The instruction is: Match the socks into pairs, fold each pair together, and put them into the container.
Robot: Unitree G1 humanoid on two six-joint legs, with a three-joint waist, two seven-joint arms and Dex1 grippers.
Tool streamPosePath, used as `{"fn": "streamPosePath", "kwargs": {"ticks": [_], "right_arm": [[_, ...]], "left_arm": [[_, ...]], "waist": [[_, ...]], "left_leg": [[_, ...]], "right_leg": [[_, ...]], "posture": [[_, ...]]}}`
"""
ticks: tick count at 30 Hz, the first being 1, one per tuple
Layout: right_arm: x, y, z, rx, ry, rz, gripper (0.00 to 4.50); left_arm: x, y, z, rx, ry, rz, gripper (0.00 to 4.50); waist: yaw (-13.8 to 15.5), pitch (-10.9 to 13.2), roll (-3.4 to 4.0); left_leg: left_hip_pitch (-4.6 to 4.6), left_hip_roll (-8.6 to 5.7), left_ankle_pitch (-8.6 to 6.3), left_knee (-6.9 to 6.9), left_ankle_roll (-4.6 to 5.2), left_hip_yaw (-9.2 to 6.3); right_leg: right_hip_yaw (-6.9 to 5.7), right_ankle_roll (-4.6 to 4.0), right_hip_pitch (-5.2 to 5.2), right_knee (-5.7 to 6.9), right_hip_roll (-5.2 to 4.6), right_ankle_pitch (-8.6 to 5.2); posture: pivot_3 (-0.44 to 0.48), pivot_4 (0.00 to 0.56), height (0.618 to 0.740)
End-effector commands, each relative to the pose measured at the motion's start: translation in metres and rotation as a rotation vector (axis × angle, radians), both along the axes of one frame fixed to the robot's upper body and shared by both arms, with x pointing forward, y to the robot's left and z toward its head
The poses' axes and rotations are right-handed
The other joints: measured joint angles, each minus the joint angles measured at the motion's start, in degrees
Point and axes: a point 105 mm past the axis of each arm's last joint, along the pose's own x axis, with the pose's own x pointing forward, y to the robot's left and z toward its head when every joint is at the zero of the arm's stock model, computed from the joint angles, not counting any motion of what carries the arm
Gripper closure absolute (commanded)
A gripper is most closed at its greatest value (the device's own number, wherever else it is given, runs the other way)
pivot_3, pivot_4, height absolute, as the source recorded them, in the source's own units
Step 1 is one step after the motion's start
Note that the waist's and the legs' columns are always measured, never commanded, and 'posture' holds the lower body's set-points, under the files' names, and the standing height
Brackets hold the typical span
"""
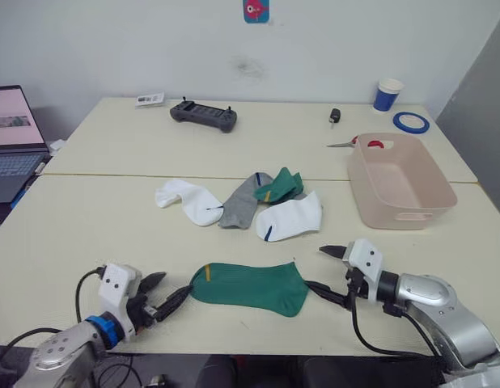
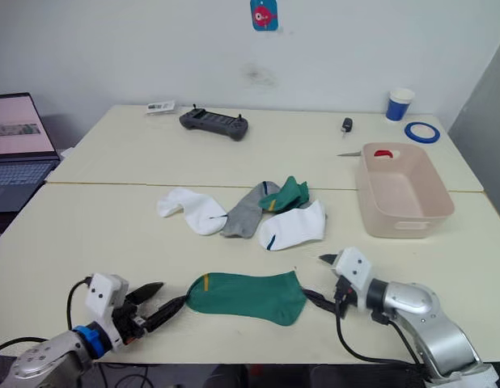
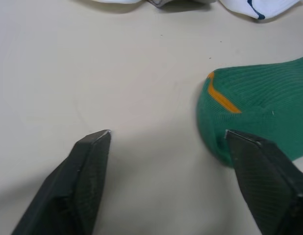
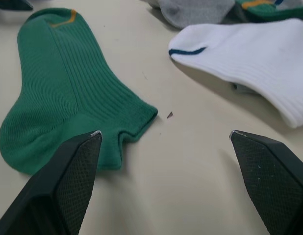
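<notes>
Left pincer [image 1: 163, 295]: fingers spread, low over the counter [image 1: 88, 218], one fingertip at the toe end of the flat green sock [image 1: 250, 288], the other over bare surface. Right pincer [image 1: 324, 273]: fingers likewise spread, one tip at the cuff end of the same sock; contact appears likely but cannot be confirmed. The flat green sock lies lengthwise between the two pincers near the front edge. Behind it, mid-counter, lies a loose cluster: a white sock [image 1: 189, 200], a grey sock [image 1: 242, 202], a second green sock [image 1: 280, 186] partly overlapping the grey one, and another white sock [image 1: 292, 217]. The container [image 1: 402, 184] stands to the right of the cluster, apart from it.
</notes>
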Motion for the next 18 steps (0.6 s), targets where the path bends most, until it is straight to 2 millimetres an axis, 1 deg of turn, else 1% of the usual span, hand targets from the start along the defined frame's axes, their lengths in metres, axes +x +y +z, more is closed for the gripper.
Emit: {"fn": "streamPosePath", "kwargs": {"ticks": [1, 4, 6, 9, 12, 13, 14, 15, 16, 18], "right_arm": [[0.002, -0.003, 0.02, 0.0, -0.1, 0.0, 0.0], [0.005, -0.002, 0.027, -0.008, -0.143, 0.005, 0.0], [0.008, 0.004, 0.034, 0.022, -0.152, 0.003, 0.0], [0.012, 0.015, 0.049, 0.071, -0.162, 0.006, 0.0], [0.017, 0.017, 0.061, 0.083, -0.189, -0.009, 0.0], [0.019, 0.016, 0.066, 0.099, -0.194, -0.027, 0.0], [0.021, 0.015, 0.069, 0.109, -0.195, -0.04, 0.0], [0.023, 0.014, 0.071, 0.116, -0.196, -0.05, 0.0], [0.023, 0.014, 0.074, 0.11, -0.207, -0.049, 0.0], [0.021, 0.015, 0.08, 0.092, -0.23, -0.035, 0.0]], "left_arm": [[0.01, 0.013, 0.023, -0.007, -0.081, 0.003, 0.02], [0.023, 0.007, 0.04, -0.048, -0.133, -0.016, 0.02], [0.033, -0.002, 0.048, -0.056, -0.167, -0.028, 0.02], [0.05, -0.037, 0.064, -0.152, -0.213, -0.077, 0.02], [0.066, -0.067, 0.073, -0.258, -0.23, -0.072, 0.02], [0.073, -0.087, 0.074, -0.326, -0.215, -0.087, 0.02], [0.077, -0.1, 0.076, -0.368, -0.201, -0.101, 0.02], [0.079, -0.11, 0.076, -0.398, -0.187, -0.115, 0.02], [0.087, -0.121, 0.078, -0.444, -0.172, -0.102, 0.02], [0.1, -0.133, 0.081, -0.52, -0.143, -0.062, 0.02]], "waist": [[0.1, 0.0, 0.0], [0.1, 0.0, 0.0], [0.1, 0.0, 0.0], [0.1, 0.0, 0.0], [0.1, 0.0, -0.01], [0.1, 0.0, -0.02], [0.3, 0.0, -0.02], [0.4, 0.0, -0.03], [0.4, 0.0, -0.04], [0.4, 0.0, -0.04]], "left_leg": [[0.0, 0.0, 0.0, 0.01, 0.0, 0.0], [0.0, -0.02, 0.0, 0.07, 0.0, 0.01], [0.01, -0.04, 0.0, 0.09, 0.0, 0.08], [0.0, -0.04, 0.01, 0.09, -0.01, 0.1], [-0.03, -0.04, 0.01, 0.11, -0.02, 0.08], [-0.02, -0.05, 0.01, 0.11, -0.02, 0.08], [-0.03, -0.05, 0.01, 0.12, -0.02, 0.06], [-0.04, -0.07, 0.01, 0.16, -0.02, 0.02], [-0.05, -0.08, 0.01, 0.17, -0.02, 0.02], [-0.04, -0.12, 0.01, 0.19, -0.02, 0.03]], "right_leg": [[-0.01, 0.0, 0.0, 0.01, 0.0, 0.01], [-0.04, 0.01, 0.03, 0.01, -0.03, 0.02], [-0.07, 0.07, 0.05, 0.01, -0.03, 0.05], [-0.06, 0.15, 0.04, 0.01, -0.02, 0.1], [-0.05, 0.22, 0.07, -0.01, -0.02, 0.13], [-0.05, 0.24, 0.08, -0.01, -0.02, 0.14], [-0.07, 0.24, 0.1, -0.02, -0.02, 0.14], [-0.07, 0.27, 0.13, -0.02, -0.02, 0.15], [-0.08, 0.29, 0.13, -0.02, -0.02, 0.17], [-0.08, 0.32, 0.15, -0.02, -0.02, 0.19]], "posture": [[0.0, 0.15, 0.74], [0.0, 0.15, 0.74], [0.0, 0.15, 0.74], [0.0, 0.15, 0.74], [0.0, 0.15, 0.74], [0.0, 0.15, 0.74], [0.0, 0.15, 0.74], [0.0, 0.15, 0.74], [0.0, 0.15, 0.74], [0.0, 0.15, 0.74]]}}
